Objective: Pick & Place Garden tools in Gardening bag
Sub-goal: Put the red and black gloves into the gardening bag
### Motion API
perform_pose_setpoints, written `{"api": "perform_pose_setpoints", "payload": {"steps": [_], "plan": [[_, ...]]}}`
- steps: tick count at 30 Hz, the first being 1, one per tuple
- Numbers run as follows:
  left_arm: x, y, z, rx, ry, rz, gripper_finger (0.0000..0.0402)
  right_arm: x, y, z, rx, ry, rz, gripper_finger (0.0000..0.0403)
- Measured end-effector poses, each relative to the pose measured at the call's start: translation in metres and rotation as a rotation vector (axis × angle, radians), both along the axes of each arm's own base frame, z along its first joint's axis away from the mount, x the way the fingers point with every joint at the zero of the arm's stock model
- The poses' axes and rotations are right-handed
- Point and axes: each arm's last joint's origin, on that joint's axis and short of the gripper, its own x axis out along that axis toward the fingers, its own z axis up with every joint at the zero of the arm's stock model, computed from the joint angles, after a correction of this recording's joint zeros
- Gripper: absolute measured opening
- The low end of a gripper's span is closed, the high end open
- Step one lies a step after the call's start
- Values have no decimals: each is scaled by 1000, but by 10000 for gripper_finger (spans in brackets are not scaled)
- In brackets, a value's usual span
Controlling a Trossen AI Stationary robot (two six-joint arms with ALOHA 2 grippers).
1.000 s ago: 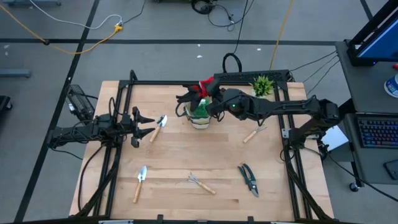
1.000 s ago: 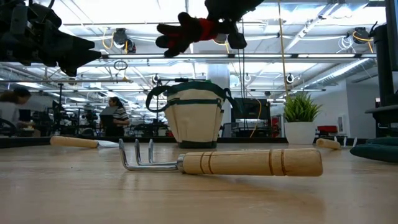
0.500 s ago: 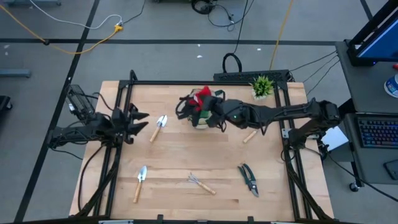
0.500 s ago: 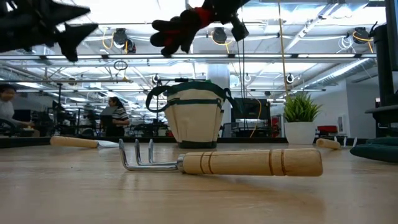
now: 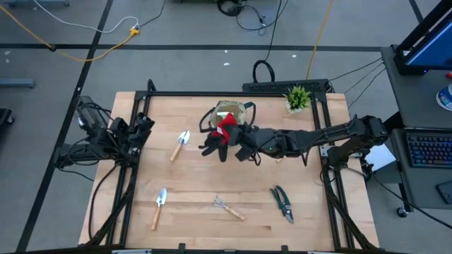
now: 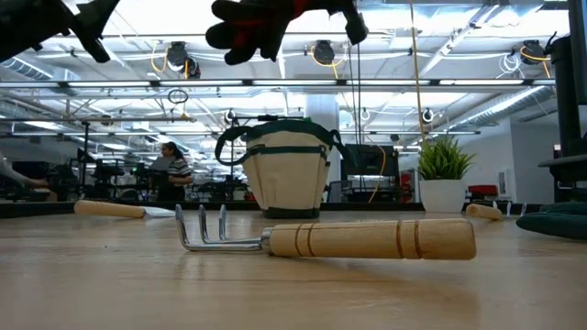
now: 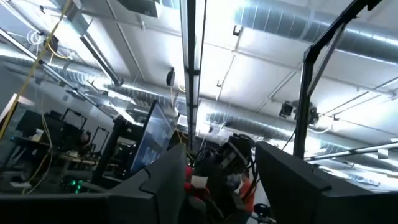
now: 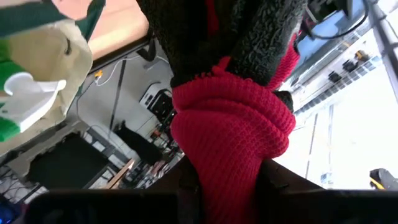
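Note:
My right gripper (image 5: 241, 141) reaches from the table's right to mid-table, high above the wood, and is shut on the red-black glove (image 5: 220, 135), also seen at the low view's top (image 6: 252, 23). Just beyond it, toward the far edge, stands the beige gardening bag (image 5: 227, 113) (image 6: 289, 174) on its base; a green spray bottle (image 8: 17, 90) shows inside it. My left gripper (image 5: 143, 128) is open at the table's left, tipped up toward the ceiling (image 7: 217, 186). Two trowels (image 5: 180, 144) (image 5: 159, 207), a rake (image 5: 227, 207) (image 6: 339, 240) and pruning shears (image 5: 282, 202) lie flat on the table. My right gripper pinches the glove's red knit cuff (image 8: 230, 143) between its two fingers, coming about level from the table's right. The glove is lifted clear of the table and bag. Its black fingers (image 5: 210, 148) stick out past the gripper toward the table's left.
A small spiky potted plant (image 5: 298, 97) stands at the far right (image 6: 443, 170). A black frame (image 5: 212, 93) runs along the table's far and side edges. Bare wood lies between the bag and the near row of tools.
My right gripper has swung toward the table's near edge with the glove, from over the bag's far side to just in front of it, rolling as it went; the bag's mouth is now uncovered. My left gripper has tipped upward and drawn back toward the left edge.

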Motion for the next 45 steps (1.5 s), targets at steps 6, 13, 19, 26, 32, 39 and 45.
{"api": "perform_pose_setpoints", "payload": {"steps": [6,13,19,26,32,39,45], "plan": [[0,1,0,-116,-12,-58,200,0,7,0,0,4,40,56],[17,4,-7,-316,81,-110,200,0,8,0,-11,14,73,57],[40,7,12,-434,164,-120,200,0,8,0,-10,13,73,57],[81,7,67,-333,250,-150,200,0,8,0,-5,13,94,58],[125,9,100,-266,471,-141,200,0,8,0,-4,14,97,58],[160,26,126,-262,693,-73,200,-1,18,-1,-9,19,128,58],[182,41,142,-229,732,-212,200,-3,28,-1,-12,24,155,57]]}}
